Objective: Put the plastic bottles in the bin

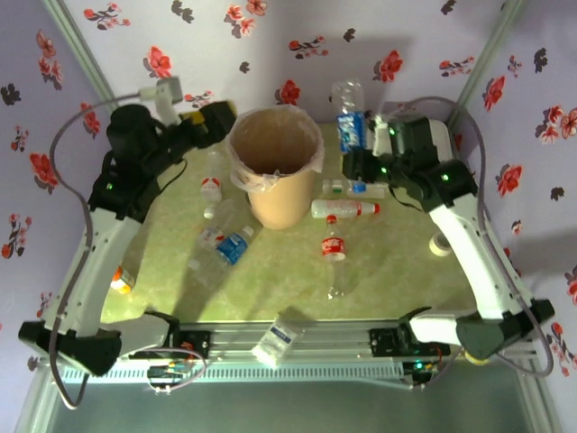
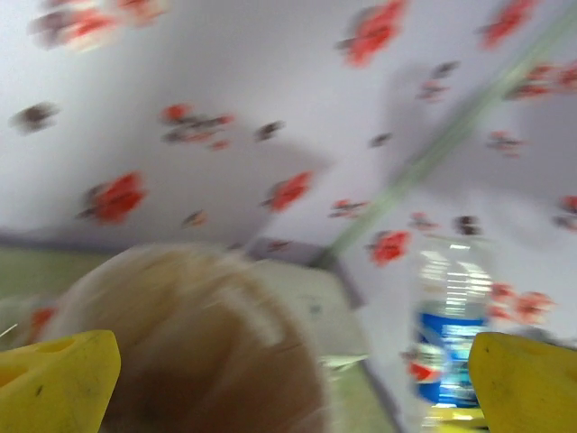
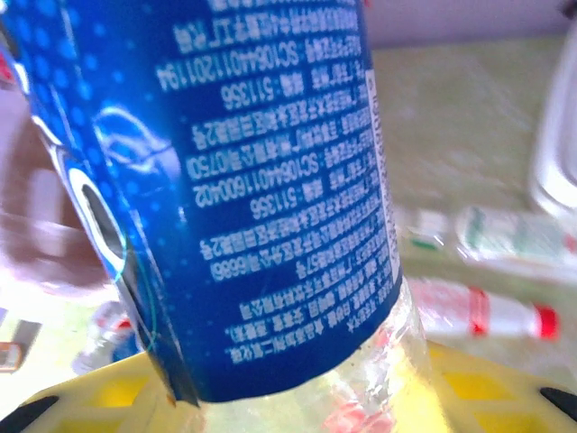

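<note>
Nearest, a pale blue-marked item point(image 1: 278, 340) tilts over the front edge of the desk point(image 1: 406, 280); it is too small to name. Beyond it a red-labelled bottle point(image 1: 333, 248) and a lying blue-labelled bottle point(image 1: 233, 247) sit on open surface. Further in, a red-capped bottle point(image 1: 347, 209) and a green-labelled bottle point(image 1: 345, 188) lie just right of the bin point(image 1: 275, 194), and a small bottle point(image 1: 211, 187) lies to its left.

The bin's inside looks bare, so I judge that none are delivered yet.

At the far edge, the right end effector point(image 3: 288, 401) has its yellow fingers closed in on the clear neck end of the upside-down blue-labelled bottle point(image 1: 350, 122), apparently gripping it. The left end effector point(image 2: 293, 370) gapes wide and empty just beside the bin's rim.

The wall is close behind. The only clear path runs leftward over the rim.
</note>
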Controlling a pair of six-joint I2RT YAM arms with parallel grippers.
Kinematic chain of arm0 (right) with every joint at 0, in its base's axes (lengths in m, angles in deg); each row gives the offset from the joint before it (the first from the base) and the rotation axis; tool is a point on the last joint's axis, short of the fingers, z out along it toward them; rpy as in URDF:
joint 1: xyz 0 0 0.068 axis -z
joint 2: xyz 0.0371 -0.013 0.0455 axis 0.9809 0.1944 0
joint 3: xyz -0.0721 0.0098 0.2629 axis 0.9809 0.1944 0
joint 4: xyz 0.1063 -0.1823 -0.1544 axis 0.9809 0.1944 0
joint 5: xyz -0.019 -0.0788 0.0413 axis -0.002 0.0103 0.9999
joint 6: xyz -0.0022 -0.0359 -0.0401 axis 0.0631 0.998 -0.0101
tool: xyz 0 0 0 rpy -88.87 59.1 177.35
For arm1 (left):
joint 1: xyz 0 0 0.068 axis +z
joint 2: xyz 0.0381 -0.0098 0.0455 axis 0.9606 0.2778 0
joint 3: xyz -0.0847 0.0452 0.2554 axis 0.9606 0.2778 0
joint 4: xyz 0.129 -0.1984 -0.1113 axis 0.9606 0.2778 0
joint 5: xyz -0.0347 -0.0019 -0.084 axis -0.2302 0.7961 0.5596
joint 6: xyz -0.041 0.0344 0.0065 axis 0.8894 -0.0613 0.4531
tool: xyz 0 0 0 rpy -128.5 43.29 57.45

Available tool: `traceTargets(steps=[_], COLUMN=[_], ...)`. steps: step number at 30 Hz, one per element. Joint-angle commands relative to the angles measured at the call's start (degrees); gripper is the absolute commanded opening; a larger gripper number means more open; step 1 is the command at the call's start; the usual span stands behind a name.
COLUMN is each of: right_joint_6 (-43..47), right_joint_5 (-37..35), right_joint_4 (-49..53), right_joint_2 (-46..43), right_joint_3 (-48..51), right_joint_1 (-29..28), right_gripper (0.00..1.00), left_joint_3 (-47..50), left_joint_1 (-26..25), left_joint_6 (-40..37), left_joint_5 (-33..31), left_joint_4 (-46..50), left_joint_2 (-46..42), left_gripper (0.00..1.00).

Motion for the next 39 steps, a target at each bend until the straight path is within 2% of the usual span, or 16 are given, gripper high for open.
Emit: traceTargets(steps=[1, 6, 12, 18, 24, 34, 36, 39], right_joint_6=[2.6, 3.4, 3.9, 3.5, 3.5, 4.2, 4.3, 4.3], right_joint_5=[1.1, 1.5, 2.4, 3.0, 3.8, 4.0, 3.7, 3.2], right_joint_4=[-4.6, -6.5, -7.7, -8.3, -9.5, -9.6, -9.5, -9.2], right_joint_2=[3.6, 8.2, 12.4, 14.2, 14.9, 16.0, 16.4, 16.9], right_joint_3=[-6.2, -12.0, -16.5, -17.6, -17.4, -17.4, -17.4, -17.8], right_joint_1=[-3.9, -8.1, -12.6, -14.5, -15.0, -15.2, -15.2, -15.0], right_gripper=[0.50, 0.50, 0.51, 0.51, 0.51, 0.51, 0.52, 0.60], left_joint_3=[-8.1, -14.3, -15.7, -12.3, -13.1, -13.9, -13.8, -13.8], left_joint_1=[-2.3, -5.3, -6.4, -6.5, -6.5, -6.5, -6.4, -6.4], left_joint_6=[-0.6, 0.2, 3.0, 7.7, 8.6, 8.1, 7.8, 6.9], left_joint_5=[7.4, 8.6, 7.6, 7.3, 5.2, 5.1, 5.1, 4.1], left_joint_4=[-0.5, -1.5, -5.5, -15.0, -15.5, -15.4, -15.5, -15.6], left_joint_2=[5.8, 11.8, 16.2, 16.6, 18.2, 20.8, 20.9, 20.9], left_gripper=[1.00, 1.00, 1.00, 1.00, 0.99, 0.65, 0.61, 0.52])
